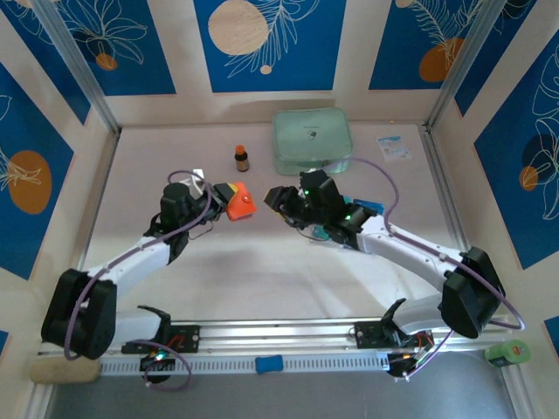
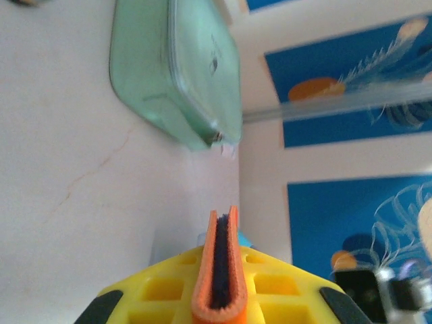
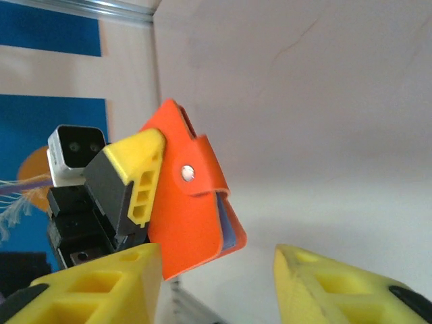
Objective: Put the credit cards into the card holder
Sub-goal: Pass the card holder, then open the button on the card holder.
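Top external view: nearest the camera, a metal rail (image 1: 279,336) runs along the table edge, with the left arm's base at 7 o'clock and the right arm's base at 5 o'clock. Both arms reach inward over the pale table (image 1: 262,279).

Just left of centre, at about 9 o'clock, the left gripper (image 1: 225,197) is clamped on the card holder (image 1: 241,203), a small orange-red wallet held up off the table. The right gripper (image 1: 281,199) faces it from just right of centre, close beside the holder without touching it. At 3 o'clock, teal-blue credit cards (image 1: 369,206) lie on the table, partly hidden beneath the right arm.

Farther back, a small brown bottle (image 1: 242,158) stands at 11 o'clock. A mint-green zip case (image 1: 312,140) lies at 12 o'clock near the far wall, and a white paper slip (image 1: 394,148) lies at 1 o'clock.

Left wrist view: the yellow fingers (image 2: 169,290) press on both sides of the holder's folded orange edge (image 2: 217,270), with the green case (image 2: 182,74) lying beyond at 11 o'clock.

Right wrist view: the right gripper's (image 3: 216,283) own yellow fingers (image 3: 337,287) stand apart with nothing between them. Beyond them the holder (image 3: 192,202) hangs tilted, snap button facing the camera, pinched by the left gripper's finger (image 3: 138,179). A blue-grey sliver (image 3: 230,226) shows between its flaps; whether that is a card or lining cannot be told.
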Tool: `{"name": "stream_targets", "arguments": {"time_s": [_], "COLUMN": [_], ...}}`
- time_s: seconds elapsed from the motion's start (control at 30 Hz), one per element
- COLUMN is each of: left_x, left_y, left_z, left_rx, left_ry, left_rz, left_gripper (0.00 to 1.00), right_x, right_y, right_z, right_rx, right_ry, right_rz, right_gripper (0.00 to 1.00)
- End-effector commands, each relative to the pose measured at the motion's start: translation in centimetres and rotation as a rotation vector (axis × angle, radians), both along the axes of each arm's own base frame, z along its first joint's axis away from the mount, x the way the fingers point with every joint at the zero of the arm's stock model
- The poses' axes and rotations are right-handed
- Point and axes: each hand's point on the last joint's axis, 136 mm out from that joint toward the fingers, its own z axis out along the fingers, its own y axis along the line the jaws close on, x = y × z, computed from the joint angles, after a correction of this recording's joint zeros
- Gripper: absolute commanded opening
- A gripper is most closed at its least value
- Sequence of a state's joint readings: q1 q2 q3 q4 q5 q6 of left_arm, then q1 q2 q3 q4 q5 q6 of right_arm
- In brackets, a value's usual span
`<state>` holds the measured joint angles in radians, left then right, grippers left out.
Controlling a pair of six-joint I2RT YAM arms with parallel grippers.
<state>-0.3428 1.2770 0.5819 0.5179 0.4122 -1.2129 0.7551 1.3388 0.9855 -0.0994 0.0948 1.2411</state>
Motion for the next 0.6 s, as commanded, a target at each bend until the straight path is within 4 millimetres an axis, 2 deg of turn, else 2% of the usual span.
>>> {"name": "stream_targets", "arguments": {"time_s": [0.0,0.17,0.4,0.57], "left_x": [-0.5,-0.6,-0.7,-0.7], "left_y": [-2.4,-2.8,-2.9,-2.8], "left_z": [2.6,1.7,1.2,1.3], "left_rx": [0.020,0.040,0.044,0.041], "left_ry": [-0.159,-0.148,-0.128,-0.124], "left_rz": [-0.182,-0.219,-0.228,-0.223], "left_gripper": [0.00,0.00,0.00,0.00], "right_x": [-0.1,0.6,1.2,1.6], "right_y": [-2.3,-1.0,2.9,4.4], "right_z": [0.3,0.7,-0.2,-1.1], "right_rx": [-0.250,-0.389,-0.485,-0.508], "right_ry": [-0.127,-0.221,-0.273,-0.276], "right_rz": [0.109,0.242,0.336,0.359], "right_gripper": [0.57,0.63,0.63,0.62]}}
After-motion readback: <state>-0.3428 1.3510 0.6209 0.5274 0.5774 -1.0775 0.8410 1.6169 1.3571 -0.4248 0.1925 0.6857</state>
